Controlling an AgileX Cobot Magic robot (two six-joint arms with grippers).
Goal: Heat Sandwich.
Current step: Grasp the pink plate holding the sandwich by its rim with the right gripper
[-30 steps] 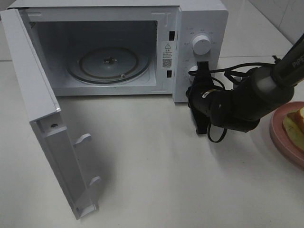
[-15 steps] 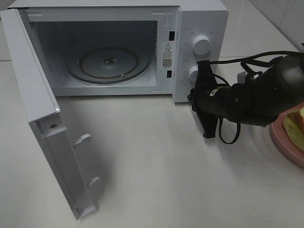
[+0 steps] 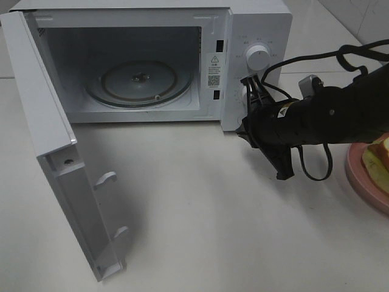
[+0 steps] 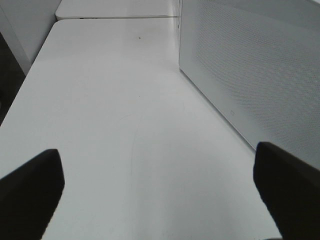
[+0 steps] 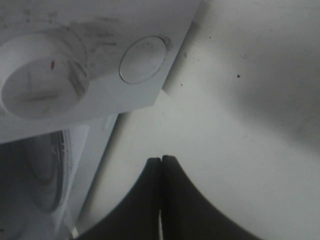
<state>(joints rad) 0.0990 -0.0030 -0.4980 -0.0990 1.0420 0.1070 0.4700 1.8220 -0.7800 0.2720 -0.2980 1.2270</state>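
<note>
Black right end effector (image 5: 161,164) clenched, empty, near microwave (image 3: 270,24); left end effector (image 4: 157,167) spread wide, empty.

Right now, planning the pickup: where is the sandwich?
Exterior high view, far right edge: the sandwich sits on the pink plate, beside the right arm.

The right arm (image 3: 340,112) comes in from the right side, its thick black forearm lying almost level and stretched toward the left. At its end the right gripper (image 3: 245,130) is rolled onto its side and points left. Its wrist view shows the jaws pressed together tip to tip with nothing between them. The left gripper (image 4: 157,165) has its jaws spread wide, its two dark fingers (image 4: 30,190) well apart.
</note>
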